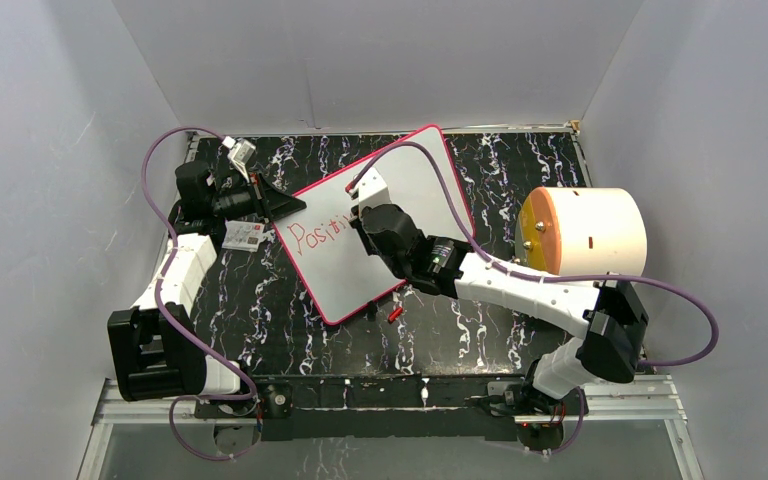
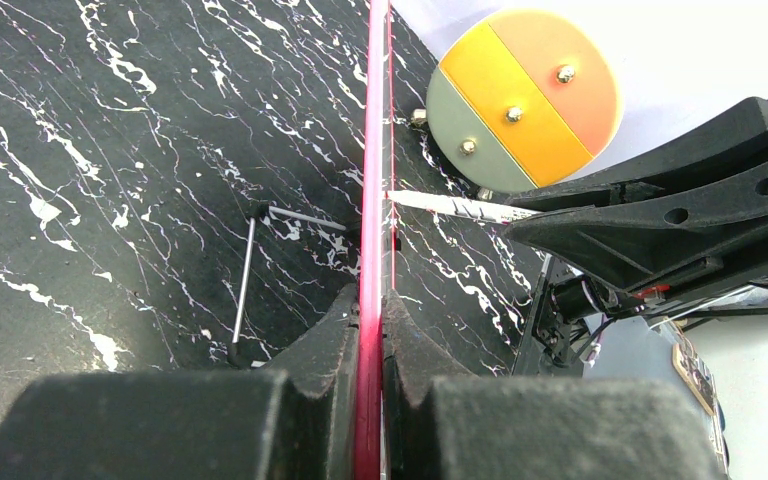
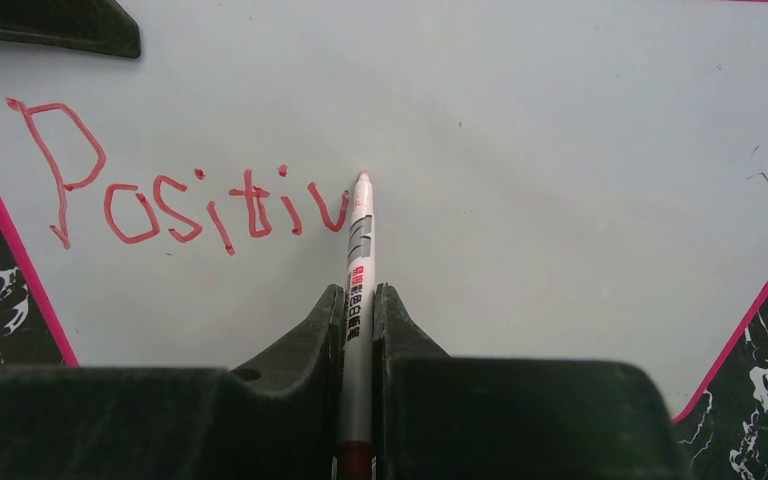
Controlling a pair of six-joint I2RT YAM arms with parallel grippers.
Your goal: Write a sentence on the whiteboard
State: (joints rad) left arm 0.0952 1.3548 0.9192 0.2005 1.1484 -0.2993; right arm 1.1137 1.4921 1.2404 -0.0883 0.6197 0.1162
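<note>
**Fig. Writing step, mid-word.** The whiteboard [image 1: 345, 285] is held up, tilted and turned diagonal, above the black marbled table [image 1: 260, 330].

- **L gripper** [image 2: 370, 300]: pinched narrow on the board's pink frame, at the edge nearest the first letter, holding it up.
- **R gripper** [image 3: 358, 300]: at the board's middle, jaws tight on a red marker [image 3: 360, 225]. Can't tell whether the tip is on the surface or just off it.
- **The sentence** [image 3: 175, 205]: reads "Positiv" in red, running from that same edge toward the board's middle. The tip sits just past the "v".

Judged early in the task: the word looks unfinished and most of the board is bare.

Next move prob. calls for a short shift along the line w/ light, even tip pressure. L grip should hold firm so the board doesn't tip.

A small red item [image 1: 394, 314], poss. the cap, lies just off the board's near edge.
</note>
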